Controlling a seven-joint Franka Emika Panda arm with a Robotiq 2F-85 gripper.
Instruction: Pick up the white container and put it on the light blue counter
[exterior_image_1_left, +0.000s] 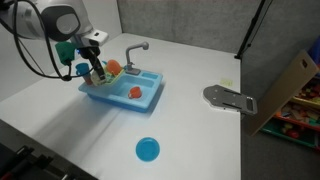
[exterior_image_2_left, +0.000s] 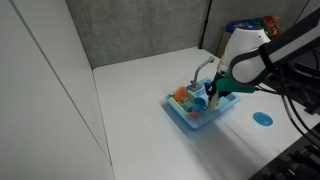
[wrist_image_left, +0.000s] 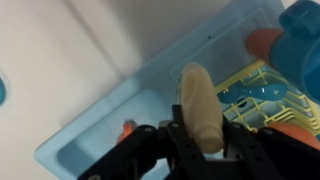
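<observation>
My gripper (wrist_image_left: 203, 140) is shut on the white container (wrist_image_left: 198, 102), a cream, elongated, roundish piece that sticks out between the two black fingers. It hangs just above the light blue toy sink unit (wrist_image_left: 112, 108), next to a yellow rack (wrist_image_left: 255, 92). In both exterior views the gripper (exterior_image_1_left: 95, 68) (exterior_image_2_left: 212, 92) is low over the sink unit (exterior_image_1_left: 122, 97) (exterior_image_2_left: 196, 118). The grey faucet (exterior_image_1_left: 137, 48) stands at the back. The container is small but can be made out in the exterior views.
A small blue cup (wrist_image_left: 300, 28) and an orange item (wrist_image_left: 262, 42) sit by the rack. A red-orange item (exterior_image_1_left: 134, 92) lies in the basin. A round blue disc (exterior_image_1_left: 147, 150) and a flat grey metal plate (exterior_image_1_left: 228, 97) lie on the white table. A wooden-sided rack of coloured bins (exterior_image_1_left: 285, 85) stands beside the table.
</observation>
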